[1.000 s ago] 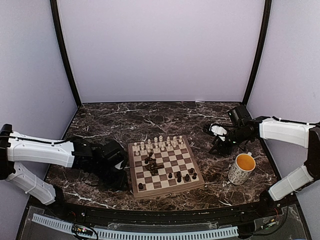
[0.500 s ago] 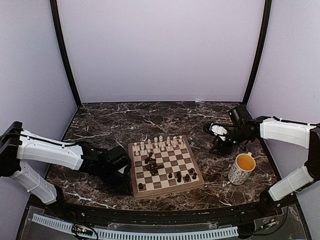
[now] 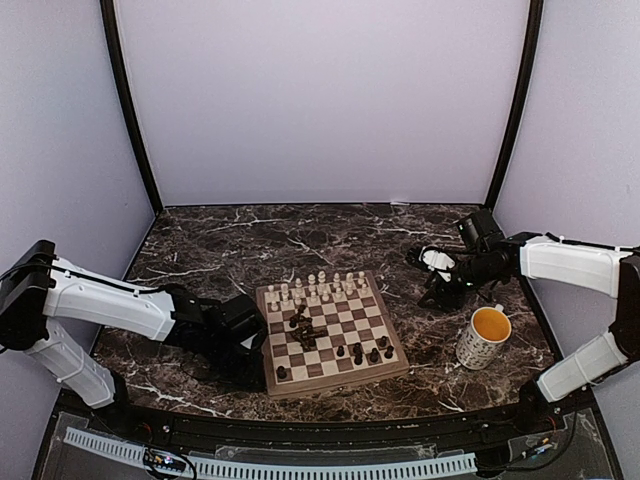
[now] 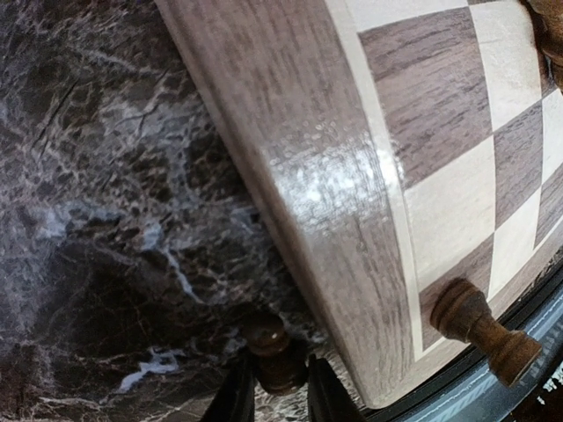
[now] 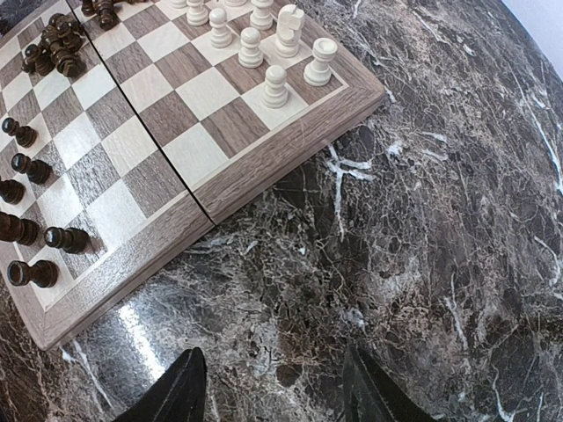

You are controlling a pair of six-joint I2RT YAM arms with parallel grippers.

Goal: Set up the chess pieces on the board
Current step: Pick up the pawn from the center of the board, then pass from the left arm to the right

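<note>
1. The step in hand, as I judge it, is picking up a dark chess piece that lies off the board. It is on the tabletop, at the bottom of the left wrist view, just beside the wooden border.
2. The left end effector has one finger on each side of this piece, very near. Whether they press it, I cannot tell.
3. The next move calls for a firm grip, then a lift over the border without knocking the dark rook at the board's edge.
4. The right end effector has its fingers apart and empty, over bare tabletop.
</note>
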